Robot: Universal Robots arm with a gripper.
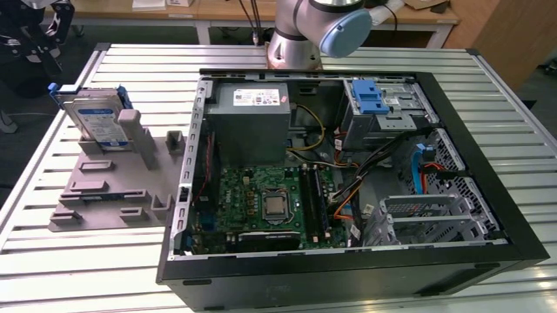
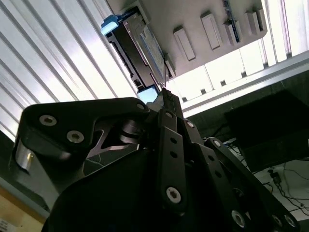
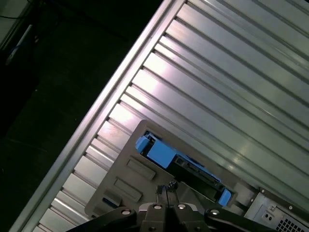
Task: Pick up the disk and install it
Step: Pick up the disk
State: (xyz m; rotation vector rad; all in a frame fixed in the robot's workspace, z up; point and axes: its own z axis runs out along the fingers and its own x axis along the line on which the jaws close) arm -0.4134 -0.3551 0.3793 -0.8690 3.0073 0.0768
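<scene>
**Closed fingers over a standing disk**

I see the gripper (image 3: 166,187) with its two black fingers pressed together, holding nothing. It hangs near the disk (image 3: 166,155), a flat silver hard drive in a blue plastic frame. The disk stands on edge in a slot of the grey moulded holder (image 1: 104,195), near the slatted metal tabletop's (image 1: 87,274) edge at the exterior view's left.

My worry is that fingers this narrow would butt its top edge rather than straddle it. A skewed pull could also jam it in the slot.

The open black computer case (image 1: 348,280) holds:
- a green motherboard (image 1: 252,195)
- a grey power-supply box (image 1: 252,120)
- loose cables (image 1: 348,189) that might snag
- a grey metal drive bay with a blue latch (image 1: 392,117), whose contents I cannot tell
</scene>
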